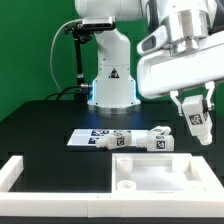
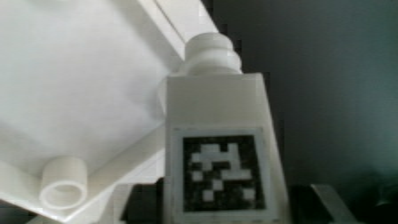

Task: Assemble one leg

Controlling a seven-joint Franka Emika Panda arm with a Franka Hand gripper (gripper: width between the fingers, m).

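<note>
My gripper (image 1: 196, 112) is shut on a leg (image 1: 197, 124), a chunky white peg with a black-and-white tag, and holds it upright in the air at the exterior view's right, above the tabletop slab's far right corner. In the wrist view the leg (image 2: 217, 120) fills the middle between the dark fingers (image 2: 153, 196), its round screw end (image 2: 210, 50) pointing away from the gripper (image 2: 228, 205). The large white tabletop slab (image 1: 160, 178) lies below; it also shows in the wrist view (image 2: 89, 90).
Three more legs (image 1: 128, 139) (image 1: 160, 139) lie on the black table next to the marker board (image 1: 86, 138). The white border frame (image 1: 15, 172) runs along the left and front. The robot base (image 1: 110, 85) stands behind. A short white cylinder (image 2: 68, 182) shows on the slab.
</note>
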